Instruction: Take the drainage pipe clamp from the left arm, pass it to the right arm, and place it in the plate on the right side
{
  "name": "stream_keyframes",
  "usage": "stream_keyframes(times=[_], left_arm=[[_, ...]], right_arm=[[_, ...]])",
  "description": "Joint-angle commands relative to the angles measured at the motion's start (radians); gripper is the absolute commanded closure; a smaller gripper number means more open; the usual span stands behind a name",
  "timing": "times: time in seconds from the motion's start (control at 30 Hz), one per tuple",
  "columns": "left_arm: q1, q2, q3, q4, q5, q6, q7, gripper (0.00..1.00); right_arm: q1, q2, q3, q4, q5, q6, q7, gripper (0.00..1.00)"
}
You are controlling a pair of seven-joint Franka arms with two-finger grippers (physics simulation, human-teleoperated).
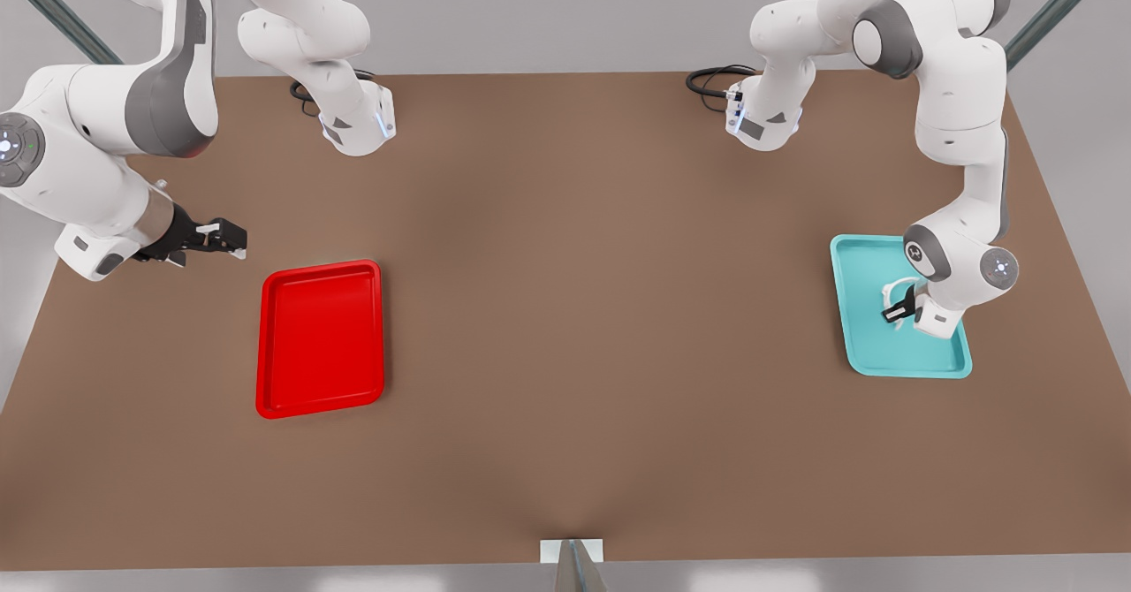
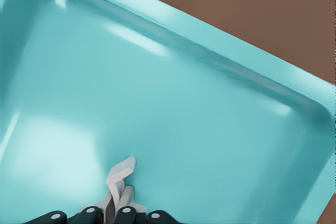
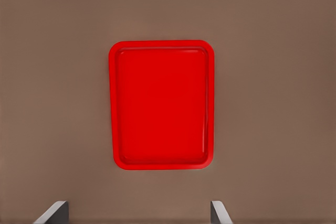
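The left gripper [image 1: 899, 311] was down inside the teal tray [image 1: 950, 362] on the front view's right, its fingers [image 2: 89, 214] pinched on the white clamp [image 1: 896, 292], which stood just above the tray floor; the left wrist view showed the clamp's [image 2: 119, 174] flared tab poking out past the fingertips. The right gripper [image 1: 231, 237] hung above the brown table [image 1: 565, 309] on the front view's left, near the far corner of the red tray [image 1: 321, 337], its fingers [image 3: 52, 212] spread wide and holding nothing, with the red tray [image 3: 161, 104] bare below it.
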Motion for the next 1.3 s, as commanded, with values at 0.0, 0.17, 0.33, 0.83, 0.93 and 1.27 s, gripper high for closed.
stream_keyframes(times=[0.0, 0.17, 0.33, 0.83, 0.93, 1.27], left_arm=[[0.001, -0.002, 0.0, 0.001, -0.007, -0.001, 0.03, 0.79], [0.001, -0.007, -0.002, 0.005, -0.007, -0.001, 0.03, 0.79], [-0.008, -0.031, -0.002, 0.009, -0.007, -0.05, 0.019, 0.79], [-0.39, -0.215, -0.002, 0.017, 0.005, -0.239, -0.677, 0.79], [-0.43, -0.228, -0.018, 0.026, 0.007, -0.237, -0.872, 0.79], [-0.594, -0.015, -0.137, 0.443, -0.001, -0.474, -1.717, 0.79]], right_arm=[[0.001, -0.003, -0.001, 0.0, 0.001, -0.001, -0.002, 0.0], [0.001, -0.001, -0.001, -0.001, 0.001, -0.001, -0.002, 0.0], [-0.001, -0.001, -0.001, -0.001, 0.001, 0.0, -0.002, 0.0], [0.001, -0.001, -0.001, -0.006, 0.001, 0.002, -0.002, 0.0], [-0.001, -0.004, -0.001, -0.013, 0.001, 0.002, -0.002, 0.0], [0.146, 0.211, 0.018, 0.031, 0.136, 0.232, -0.002, 0.0]])
